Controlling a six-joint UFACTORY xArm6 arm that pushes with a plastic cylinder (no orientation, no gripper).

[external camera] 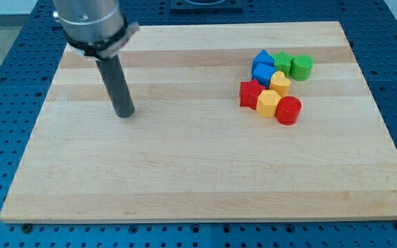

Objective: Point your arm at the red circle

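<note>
The red circle block [288,110] lies at the lower right end of a tight cluster of blocks on the board's right side. My tip [124,114] rests on the board far to the view's left of it, with bare wood between. The cluster also holds a red star-like block [251,93], a yellow hexagon [267,103], a yellow block [280,83], two blue blocks [262,71], a green block [282,61] and a green cylinder [301,67].
The wooden board [185,172] lies on a blue perforated table [5,83]. The arm's grey body [88,21] hangs over the board's upper left corner.
</note>
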